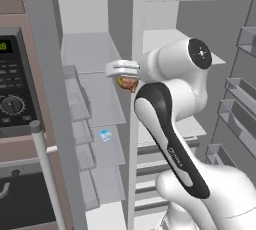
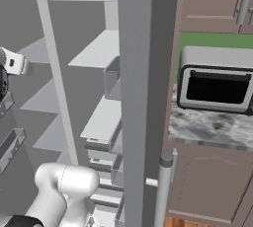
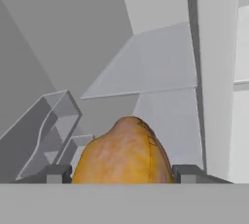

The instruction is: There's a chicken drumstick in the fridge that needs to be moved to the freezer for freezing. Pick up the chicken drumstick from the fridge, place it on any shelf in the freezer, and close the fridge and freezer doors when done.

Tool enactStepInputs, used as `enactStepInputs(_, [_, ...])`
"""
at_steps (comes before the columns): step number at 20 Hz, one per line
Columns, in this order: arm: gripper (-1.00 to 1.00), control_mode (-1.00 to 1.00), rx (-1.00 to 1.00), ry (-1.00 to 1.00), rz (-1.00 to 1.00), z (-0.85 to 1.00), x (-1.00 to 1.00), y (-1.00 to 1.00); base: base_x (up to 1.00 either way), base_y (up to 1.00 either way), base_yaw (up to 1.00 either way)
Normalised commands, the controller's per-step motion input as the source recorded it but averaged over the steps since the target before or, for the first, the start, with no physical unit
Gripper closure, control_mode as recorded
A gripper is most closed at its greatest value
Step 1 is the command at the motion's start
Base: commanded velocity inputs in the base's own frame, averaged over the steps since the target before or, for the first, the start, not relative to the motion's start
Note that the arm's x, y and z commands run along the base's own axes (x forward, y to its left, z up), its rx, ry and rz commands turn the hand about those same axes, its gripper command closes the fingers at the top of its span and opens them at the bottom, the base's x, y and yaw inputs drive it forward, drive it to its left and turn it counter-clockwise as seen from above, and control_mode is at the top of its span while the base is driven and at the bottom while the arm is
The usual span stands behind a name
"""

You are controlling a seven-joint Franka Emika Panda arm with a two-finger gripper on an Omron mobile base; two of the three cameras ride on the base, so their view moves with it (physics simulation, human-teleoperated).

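I am gripping the golden-brown chicken drumstick [image 3: 124, 152] in front of the open freezer.

My two-finger gripper [image 1: 126, 76] is clamping the drumstick [image 1: 128, 83] between widely set jaws, its rounded end bulging out past my dark fingertips [image 3: 57, 173]. I am holding it in the air at the mouth of the left compartment, just beside the grey vertical divider [image 1: 134, 124], with a pale translucent freezer shelf [image 3: 146, 67] lying ahead and above. A small blue-and-white packet [image 1: 105, 135] is sitting on a lower shelf.
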Motion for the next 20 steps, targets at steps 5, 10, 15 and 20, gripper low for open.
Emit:
enactStepInputs(5, [1.0,-1.0,-0.07,0.01,0.0,-0.21,0.25,0.16,0.0,0.0,0.0])
enactStepInputs(10, [1.0,-1.0,-0.06,0.0,0.0,-0.02,0.16,0.25,0.0,0.0,0.0])
enactStepInputs(15, [1.0,-1.0,-0.03,0.0,0.0,0.07,0.1,0.07,0.0,0.0,0.0])
enactStepInputs(20, [1.0,-1.0,-0.02,-0.02,0.0,0.08,0.33,0.07,0.0,0.0,0.0])
